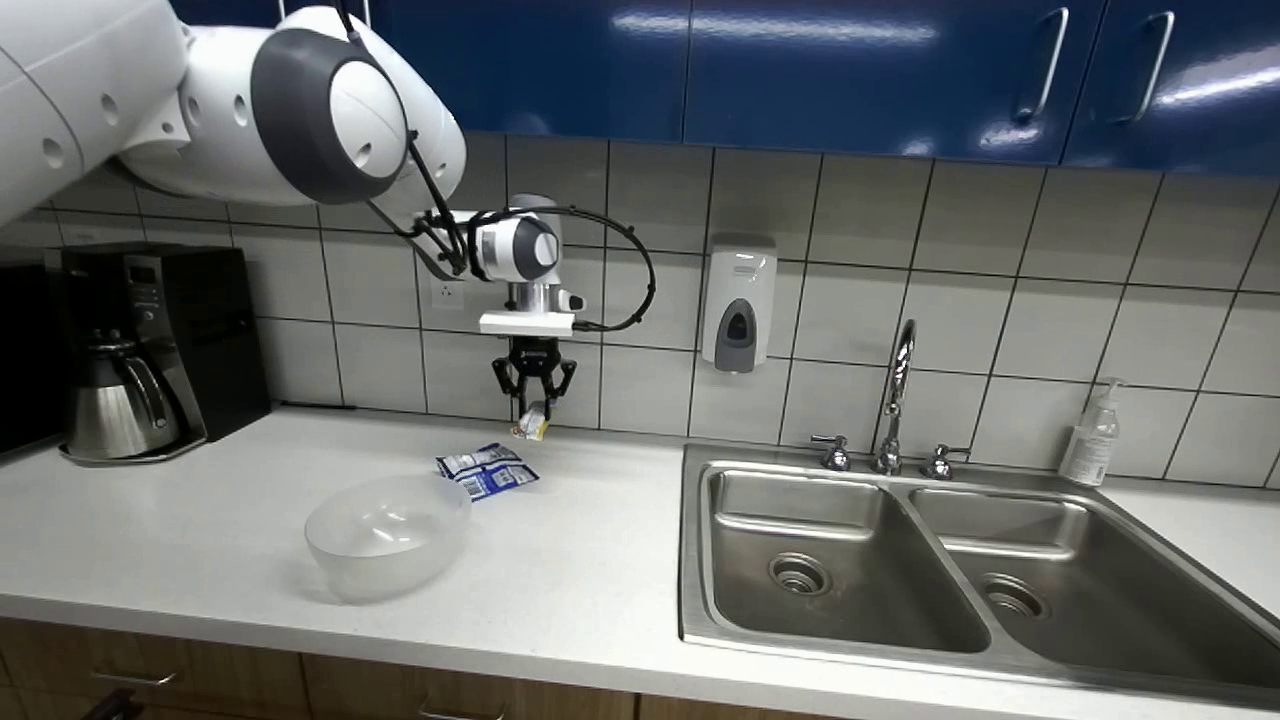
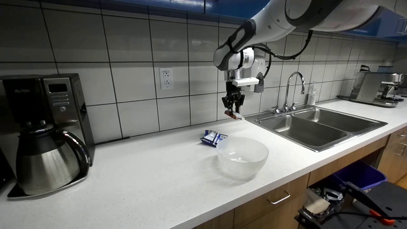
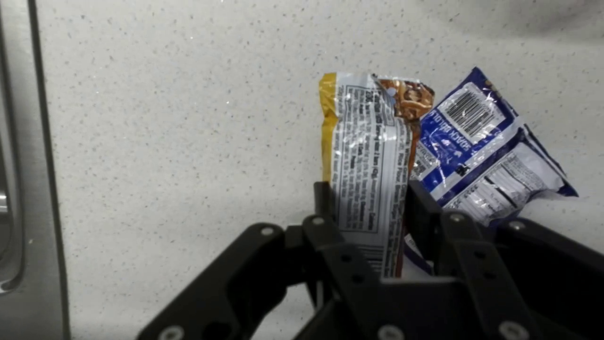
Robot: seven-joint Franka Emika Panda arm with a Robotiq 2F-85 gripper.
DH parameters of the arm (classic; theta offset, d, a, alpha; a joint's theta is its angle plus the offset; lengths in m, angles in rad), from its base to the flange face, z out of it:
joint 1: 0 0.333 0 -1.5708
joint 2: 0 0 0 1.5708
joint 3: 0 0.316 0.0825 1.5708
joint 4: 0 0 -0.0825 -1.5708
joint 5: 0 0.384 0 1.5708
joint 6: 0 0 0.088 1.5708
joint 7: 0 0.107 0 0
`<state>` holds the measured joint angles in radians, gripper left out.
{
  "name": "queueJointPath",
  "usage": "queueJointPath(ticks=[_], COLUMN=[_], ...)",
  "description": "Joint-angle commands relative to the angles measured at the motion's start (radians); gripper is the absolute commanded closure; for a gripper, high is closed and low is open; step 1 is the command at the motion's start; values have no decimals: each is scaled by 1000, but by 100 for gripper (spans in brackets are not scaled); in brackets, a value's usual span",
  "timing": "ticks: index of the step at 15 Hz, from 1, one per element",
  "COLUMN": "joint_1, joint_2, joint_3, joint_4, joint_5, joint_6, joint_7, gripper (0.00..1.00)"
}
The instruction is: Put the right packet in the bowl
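The right packet is a small silvery-grey wrapper with yellow and brown edges. It shows in the wrist view (image 3: pixel 363 156) and in both exterior views (image 1: pixel 531 424) (image 2: pixel 234 115). My gripper (image 1: pixel 533 408) is shut on it, one finger at each long side, and holds it above the counter near the tiled wall. The gripper also shows in the wrist view (image 3: pixel 370 200). The bowl (image 1: pixel 385 572), round and translucent whitish, stands on the counter in both exterior views (image 2: pixel 243 167), nearer the front edge than the gripper. Nothing shows inside it. It is not clearly seen in the wrist view.
The larger blue-and-white packet (image 1: pixel 487 472) lies on the counter between gripper and bowl, close to the bowl's rim; it also shows in the wrist view (image 3: pixel 472 141). A double sink (image 1: pixel 840 560) with a faucet (image 1: pixel 895 400) is to one side, a coffee maker (image 1: pixel 150 350) to the other.
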<state>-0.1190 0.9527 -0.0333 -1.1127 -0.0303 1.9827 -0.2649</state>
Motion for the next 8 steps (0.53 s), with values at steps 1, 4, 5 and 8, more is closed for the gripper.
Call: queueJointPath(ticks=[1, 4, 5, 8], joint_1=[20, 36, 42, 59], joint_2=[-142, -206, -227, -292], joint_3=[2, -1, -2, -2], joint_4=[-236, -367, -411, -548], joint_5=[-8, -13, -17, -25], joint_6=[69, 117, 133, 189], joint_7=[58, 86, 93, 109], gripper=[84, 84, 84, 84])
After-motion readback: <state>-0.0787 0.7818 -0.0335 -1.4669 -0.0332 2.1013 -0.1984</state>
